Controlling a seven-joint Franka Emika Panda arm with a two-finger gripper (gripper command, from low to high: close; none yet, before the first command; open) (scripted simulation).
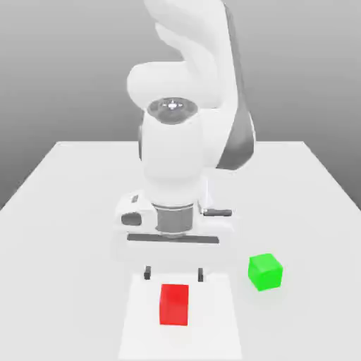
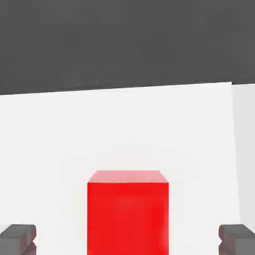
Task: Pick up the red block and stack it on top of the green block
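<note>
The red block [image 1: 174,304] rests on the white table near its front edge. My gripper [image 1: 173,273] hangs just above and behind it, pointing down, open with nothing held. In the hand view the red block [image 2: 128,211] lies between the two dark fingertips [image 2: 17,238], which stand wide apart on either side and do not touch it. The green block [image 1: 265,271] sits on the table toward the exterior view's right of the red block, a short gap away.
The white table [image 1: 70,197] stretches back around the arm's base. The arm's large white body [image 1: 176,162] rises over the middle of the table behind both blocks.
</note>
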